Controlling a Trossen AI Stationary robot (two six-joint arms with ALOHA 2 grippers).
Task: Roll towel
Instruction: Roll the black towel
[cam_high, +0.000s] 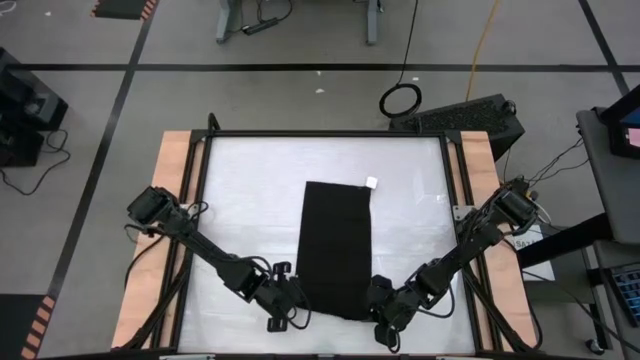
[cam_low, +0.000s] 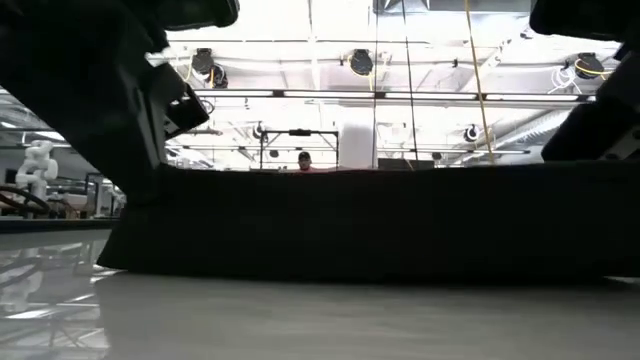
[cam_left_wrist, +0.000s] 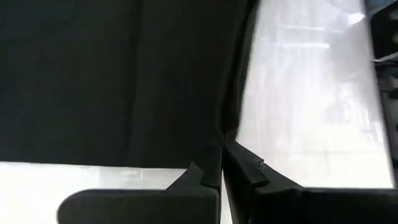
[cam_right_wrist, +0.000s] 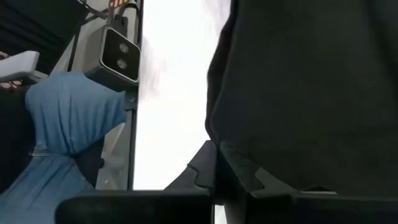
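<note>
A: Where is the towel (cam_high: 336, 248)?

B: In the high view it lies as a long black strip in the middle of the table (cam_high: 240, 200), running from centre frame down toward the bottom edge. A small white tag (cam_high: 371, 182) sits at its upper right corner.

A: And the grippers?

B: The left gripper (cam_high: 297, 303) is at the strip's lower left corner, the right gripper (cam_high: 376, 305) at its lower right. Each wrist view shows its fingers pressed together with the towel's edge pinched between them. The left fingers (cam_left_wrist: 211, 177) close on a corner fold; the right fingers (cam_right_wrist: 214, 168) do the same.

A: So the roll is only starting?

B: It looks that way. The strip is still flat along nearly all its length.

A: What makes the step go well?

B: Probably both grippers should lift the near edge level, turn it over together toward the tag end, and keep even tension so the roll stays straight and tight. If one side leads, the roll will likely skew into a cone.

A: Any containers?

B: None show on the table. A person in blue (cam_right_wrist: 68, 124) appears beyond the table's edge in the right wrist view.
</note>
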